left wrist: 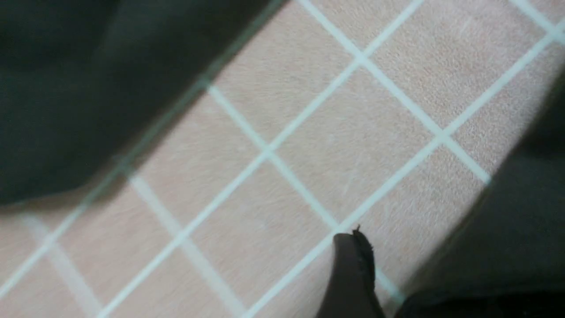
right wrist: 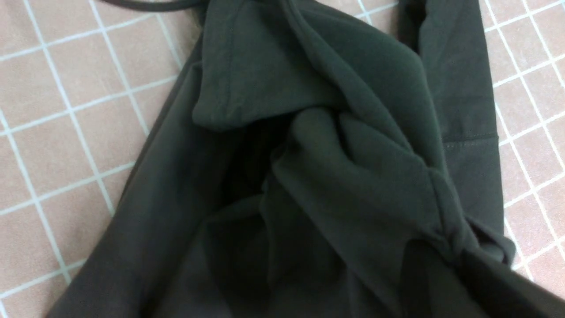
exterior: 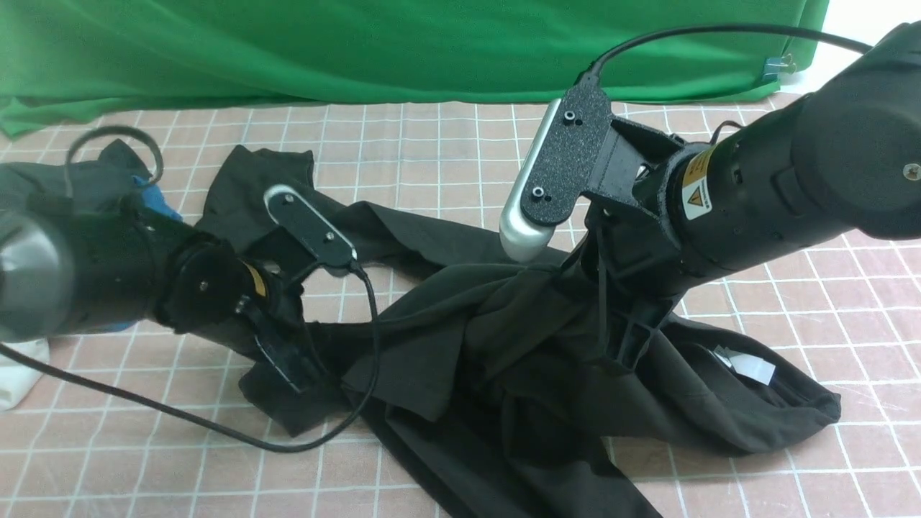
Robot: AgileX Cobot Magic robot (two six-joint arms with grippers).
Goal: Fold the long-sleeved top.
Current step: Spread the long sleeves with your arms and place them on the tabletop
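Observation:
The long-sleeved top (exterior: 504,345) lies crumpled in black folds across the middle of the pink checked tablecloth (exterior: 432,158). My right gripper (exterior: 624,351) comes in from the right and is shut on a bunch of its cloth, which is drawn up into a peak. In the right wrist view the top (right wrist: 335,168) gathers to a tight pinch (right wrist: 450,238) at the jaws. My left gripper (exterior: 293,368) hangs low over the top's left edge. In the left wrist view one finger (left wrist: 351,274) shows over bare tablecloth, apart from the black cloth (left wrist: 507,238) beside it, jaws open and empty.
A green backdrop (exterior: 360,43) closes the far side. A blue garment (exterior: 164,207) and a dark one (exterior: 108,162) lie behind my left arm. A white object (exterior: 18,378) sits at the left edge. The left wrist camera's cable (exterior: 216,424) loops over the cloth.

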